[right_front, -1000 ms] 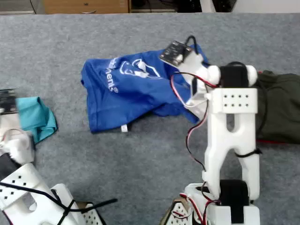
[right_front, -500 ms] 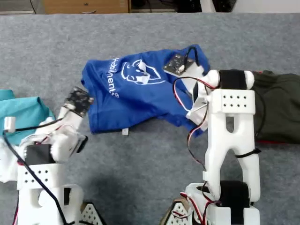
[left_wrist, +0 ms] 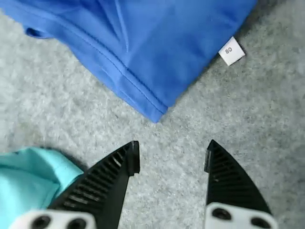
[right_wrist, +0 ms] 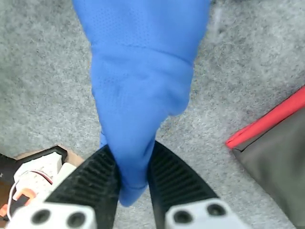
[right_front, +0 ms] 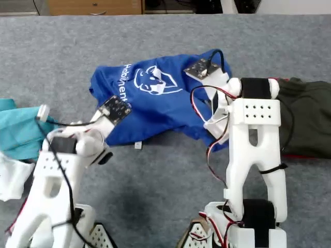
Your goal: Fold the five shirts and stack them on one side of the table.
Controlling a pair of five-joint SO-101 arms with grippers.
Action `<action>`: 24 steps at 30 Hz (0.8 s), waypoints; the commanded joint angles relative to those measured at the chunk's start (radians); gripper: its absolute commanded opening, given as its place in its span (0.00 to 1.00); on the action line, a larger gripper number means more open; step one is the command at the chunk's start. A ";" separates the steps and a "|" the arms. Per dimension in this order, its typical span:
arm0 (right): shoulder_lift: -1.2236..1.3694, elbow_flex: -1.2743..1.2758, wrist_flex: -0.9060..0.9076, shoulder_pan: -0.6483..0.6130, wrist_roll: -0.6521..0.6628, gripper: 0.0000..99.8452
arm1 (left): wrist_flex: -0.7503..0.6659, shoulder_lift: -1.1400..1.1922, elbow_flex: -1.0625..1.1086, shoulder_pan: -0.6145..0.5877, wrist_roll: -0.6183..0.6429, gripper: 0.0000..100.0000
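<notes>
teal shirt (right_front: 20, 132): crumpled at the far left of the table (right_front: 170, 196), beside the left arm.
left gripper (left_wrist: 172, 152): jaws spread, nothing held, over bare table just off the blue shirt's hem corner.
blue shirt (right_front: 150, 98): mid-table, rumpled, print up; white size tag (left_wrist: 231, 50) at its near edge.
right gripper (right_wrist: 132, 152): pinching a fold at the blue shirt's right side.
dark shirt (right_front: 310, 119): far right, red trim (right_wrist: 267, 119) showing.
</notes>
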 commanded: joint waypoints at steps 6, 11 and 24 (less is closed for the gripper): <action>-0.045 -0.002 0.009 0.016 -0.058 0.00 | -0.094 0.278 -0.206 0.011 -0.031 0.23; -0.045 -0.002 0.014 0.016 -0.064 0.00 | -0.150 0.426 -0.241 0.006 -0.083 0.23; -0.039 -0.002 0.014 0.016 -0.092 0.00 | -0.155 0.727 -0.400 0.006 -0.086 0.23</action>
